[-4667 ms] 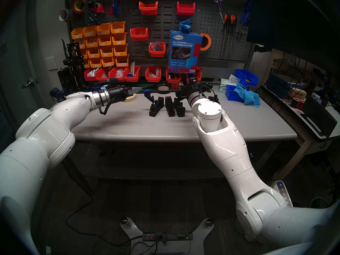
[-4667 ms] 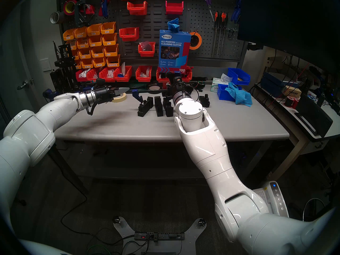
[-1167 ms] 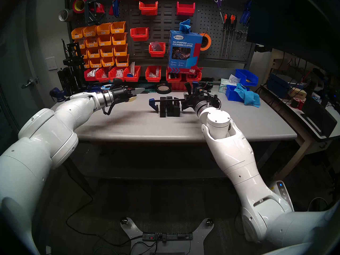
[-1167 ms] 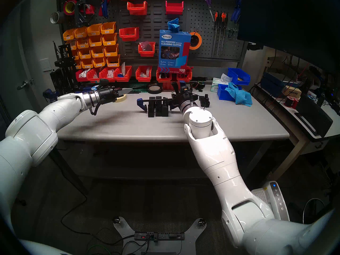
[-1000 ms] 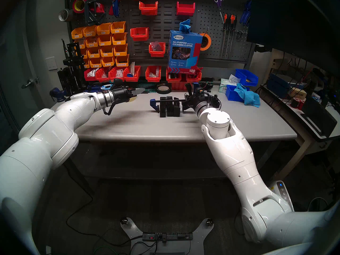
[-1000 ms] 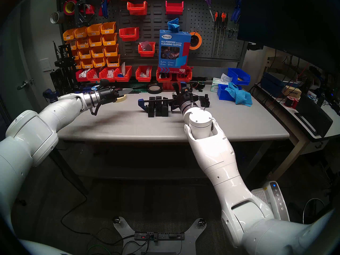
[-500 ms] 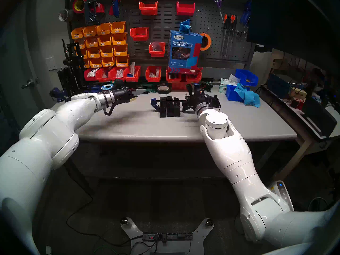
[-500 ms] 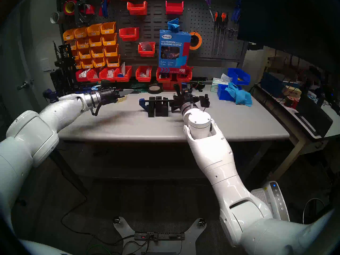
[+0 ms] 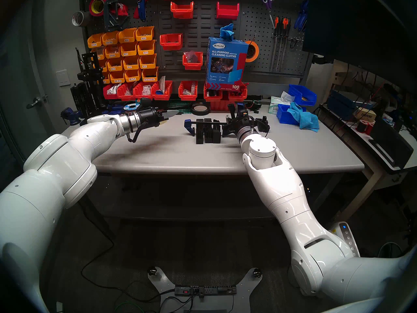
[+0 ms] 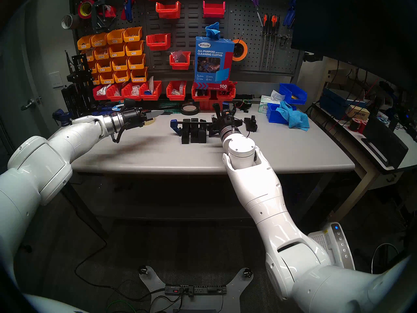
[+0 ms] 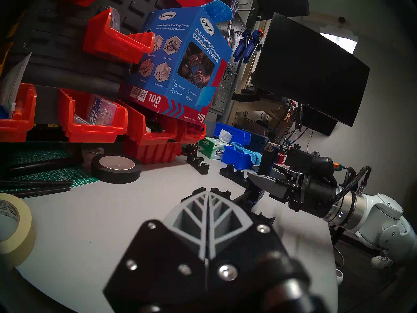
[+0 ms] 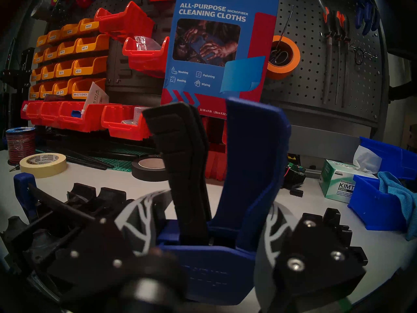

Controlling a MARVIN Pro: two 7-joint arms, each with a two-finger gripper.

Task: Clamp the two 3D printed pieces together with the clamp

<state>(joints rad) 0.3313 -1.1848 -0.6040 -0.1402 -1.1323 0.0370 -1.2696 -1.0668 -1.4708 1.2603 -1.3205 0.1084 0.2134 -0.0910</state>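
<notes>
Gripping clamp: ribbed black trigger.

L gripper closed, R gripper clamped

You see two glossy white arms, the left arm at the frame's lower left and the right arm at lower right, each ending in a silver wrist ring and a black housing. A braided black cable loops under the left wrist. In the left wrist view's lower centre, grey ribbed fingers sit on black plates with silver screws.
</notes>
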